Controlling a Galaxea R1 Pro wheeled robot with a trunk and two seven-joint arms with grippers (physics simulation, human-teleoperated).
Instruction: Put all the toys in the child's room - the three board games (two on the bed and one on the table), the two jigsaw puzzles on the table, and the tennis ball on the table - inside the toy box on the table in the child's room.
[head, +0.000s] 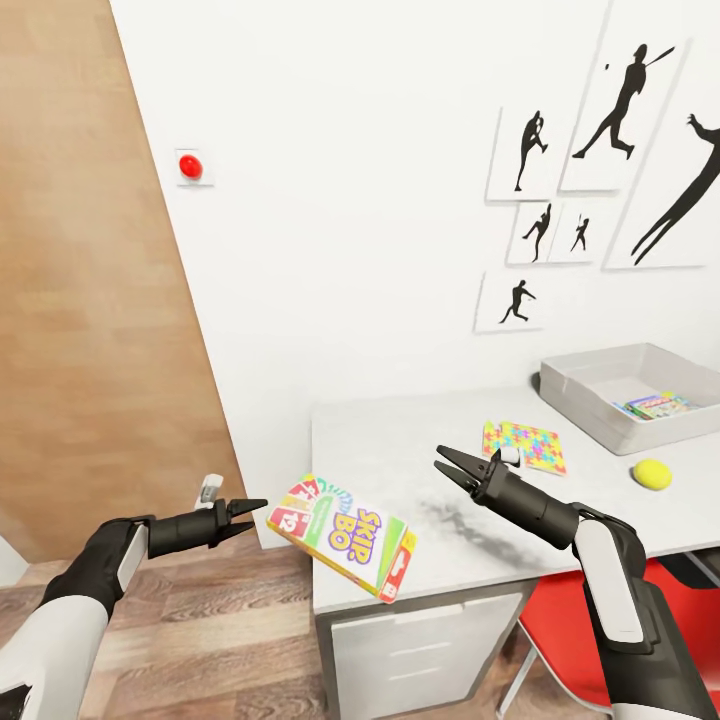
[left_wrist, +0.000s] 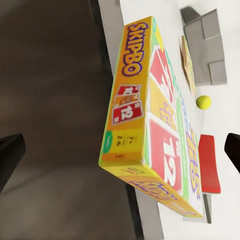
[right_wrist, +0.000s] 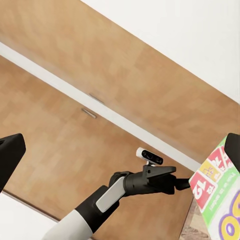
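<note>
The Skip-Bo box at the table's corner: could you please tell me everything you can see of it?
The Skip-Bo box is a flat printed carton, with a white-and-green face, yellow sides and red card pictures. It lies tilted at the table corner, overhanging the edge. The open left hand points at its end, seemingly apart from it.

Skip-Bo box (left_wrist: 150, 145) overhanging table (left_wrist: 220, 120) edge — tennis ball (left_wrist: 203, 102) beyond.

White arms, black end effectors
</note>
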